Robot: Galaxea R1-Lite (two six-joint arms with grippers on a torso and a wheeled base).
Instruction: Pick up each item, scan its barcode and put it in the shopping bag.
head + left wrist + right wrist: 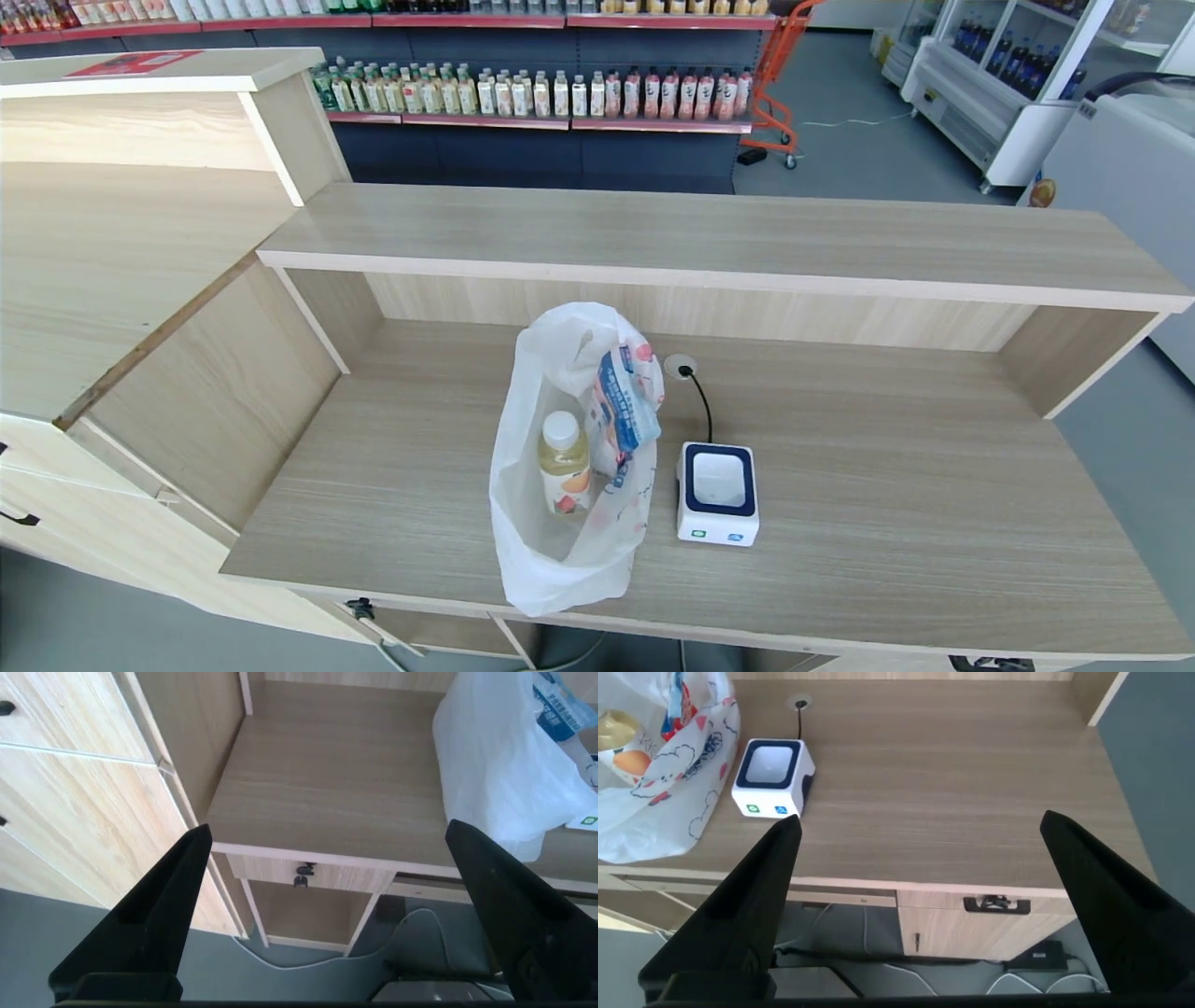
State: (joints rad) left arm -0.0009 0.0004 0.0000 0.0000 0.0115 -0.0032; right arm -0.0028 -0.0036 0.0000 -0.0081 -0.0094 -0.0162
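Note:
A white plastic shopping bag (560, 485) lies open on the wooden counter (887, 504). Inside it stand a bottle of yellow drink with a white cap (564, 462) and a blue and white snack packet (624, 403). Right of the bag sits the white and blue barcode scanner (717, 491), its black cable running back to a hole in the counter. My left gripper (327, 910) hangs open above and in front of the counter's left front edge, the bag (505, 756) off to its side. My right gripper (920, 910) is open too, before the counter's front edge, with the scanner (772, 775) and bag (659, 775) beyond it.
A raised wooden shelf (709, 243) runs along the back of the counter, and a taller wooden cabinet (112, 261) stands on the left. A locked drawer (994, 905) sits under the counter's front. Store shelves with bottles (532, 93) line the background.

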